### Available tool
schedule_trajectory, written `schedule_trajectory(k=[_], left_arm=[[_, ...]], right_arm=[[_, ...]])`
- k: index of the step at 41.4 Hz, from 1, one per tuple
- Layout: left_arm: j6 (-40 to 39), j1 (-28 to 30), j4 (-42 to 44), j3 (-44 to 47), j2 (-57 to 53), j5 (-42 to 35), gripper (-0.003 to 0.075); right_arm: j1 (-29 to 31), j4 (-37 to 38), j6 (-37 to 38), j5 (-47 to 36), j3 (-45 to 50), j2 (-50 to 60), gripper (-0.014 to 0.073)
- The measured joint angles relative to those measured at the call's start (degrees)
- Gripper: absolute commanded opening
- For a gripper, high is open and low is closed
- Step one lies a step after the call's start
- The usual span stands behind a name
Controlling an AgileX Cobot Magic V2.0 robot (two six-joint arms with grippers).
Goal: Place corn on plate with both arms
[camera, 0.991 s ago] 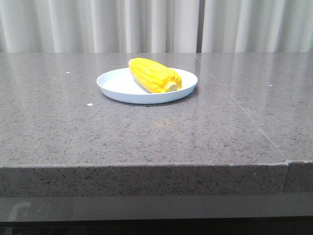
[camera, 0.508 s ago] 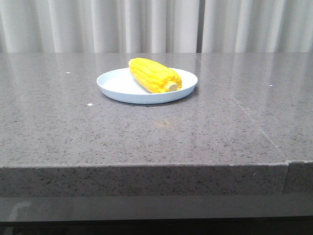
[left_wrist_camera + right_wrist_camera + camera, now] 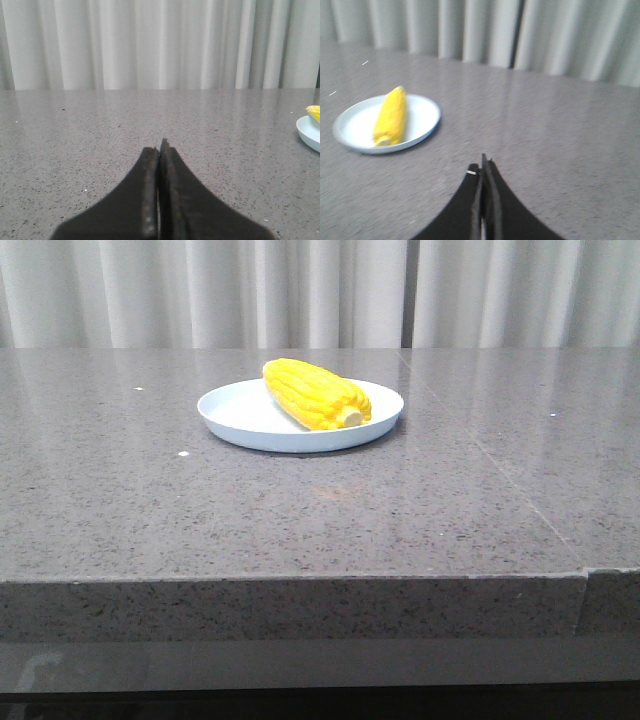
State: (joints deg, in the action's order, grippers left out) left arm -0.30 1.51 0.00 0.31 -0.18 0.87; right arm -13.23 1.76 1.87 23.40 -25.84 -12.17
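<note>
The yellow corn (image 3: 316,393) lies on the pale blue-white plate (image 3: 236,418) at the middle of the grey stone table, its pale stub end toward the front right. Neither arm shows in the front view. In the left wrist view my left gripper (image 3: 160,147) is shut and empty over bare table; the plate's edge (image 3: 309,134) and the corn's tip (image 3: 314,112) show at the frame's side. In the right wrist view my right gripper (image 3: 483,165) is shut and empty, well apart from the plate (image 3: 422,119) with the corn (image 3: 390,116) on it.
The grey speckled table (image 3: 320,510) has a seam running toward its front right corner (image 3: 585,573). Pale curtains (image 3: 300,290) hang behind the far edge. Small white specks (image 3: 183,453) lie on the table left of the plate.
</note>
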Motion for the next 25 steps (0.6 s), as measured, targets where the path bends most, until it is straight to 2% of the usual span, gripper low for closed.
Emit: schedule_trajectory(k=[6,12,16,25], left_arm=[[0.00,0.00,0.00,0.00,0.00,0.00,-0.0020],[0.00,0.00,0.00,0.00,0.00,0.00,-0.0020],[0.00,0.00,0.00,0.00,0.00,0.00,-0.0020],[0.00,0.00,0.00,0.00,0.00,0.00,-0.0020]], right_arm=[[5.34,0.09,0.00,-13.52,12.54,6.34,-0.0068],[8.32,0.23,0.00,-22.42,22.53,10.86,-0.0068],[10.48,0.23,0.00,-25.12,26.74,12.55,-0.0068],[12.02,0.23,0.00,-25.81,27.37,12.71,-0.0068]])
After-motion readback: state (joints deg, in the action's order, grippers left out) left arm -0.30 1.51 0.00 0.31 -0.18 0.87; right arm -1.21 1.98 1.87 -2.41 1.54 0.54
